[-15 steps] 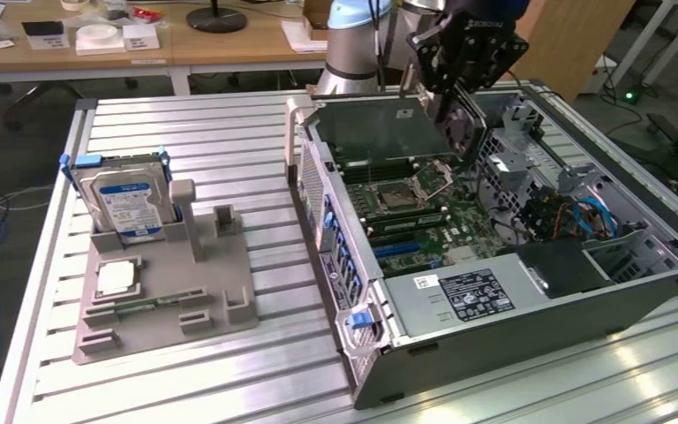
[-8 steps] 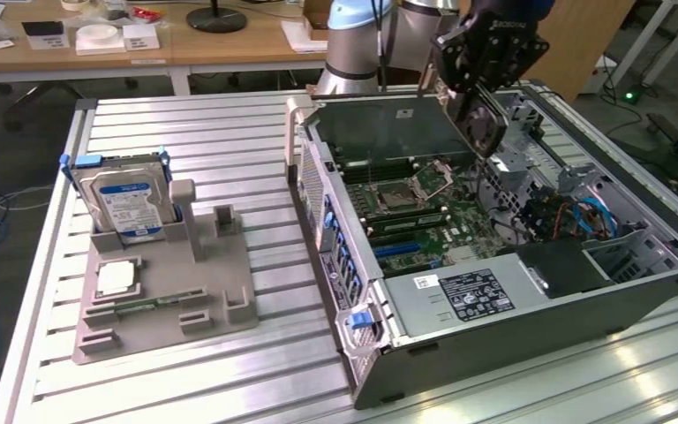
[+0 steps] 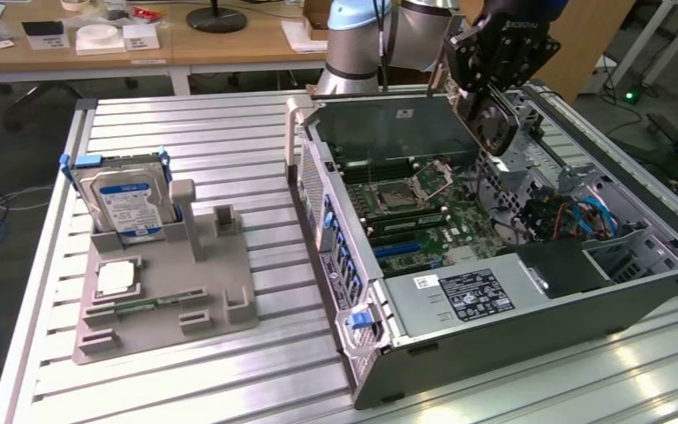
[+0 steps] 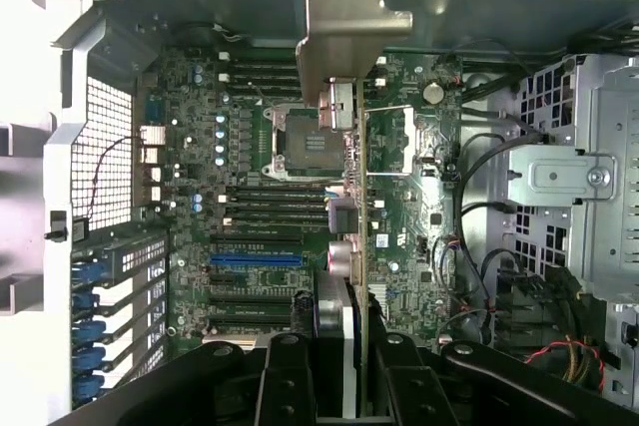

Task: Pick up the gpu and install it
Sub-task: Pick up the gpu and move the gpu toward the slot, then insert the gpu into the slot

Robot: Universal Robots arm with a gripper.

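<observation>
My gripper (image 3: pixel 480 88) hangs over the open computer case (image 3: pixel 551 291), shut on the gpu (image 3: pixel 494 125). The gpu is a dark card with a round black fan, held on edge above the motherboard (image 3: pixel 422 221). In the wrist view the gpu (image 4: pixel 346 37) is seen edge-on, its silver bracket at the far end and its thin card edge running back between my gripper (image 4: pixel 344 371) fingers (image 4: pixel 288 376). It hovers over the motherboard (image 4: pixel 250 197), above the empty CPU socket (image 4: pixel 300 137) and apart from the blue slot (image 4: pixel 255 259).
A grey holder (image 3: pixel 162 300) on the slatted metal table (image 3: pixel 222 141) carries a silver hard drive with a blue-white label (image 3: pixel 127 199) and a small silver chip (image 3: pixel 116 278). Drive cages and cables (image 3: pixel 563 216) crowd the case at the exterior view's right.
</observation>
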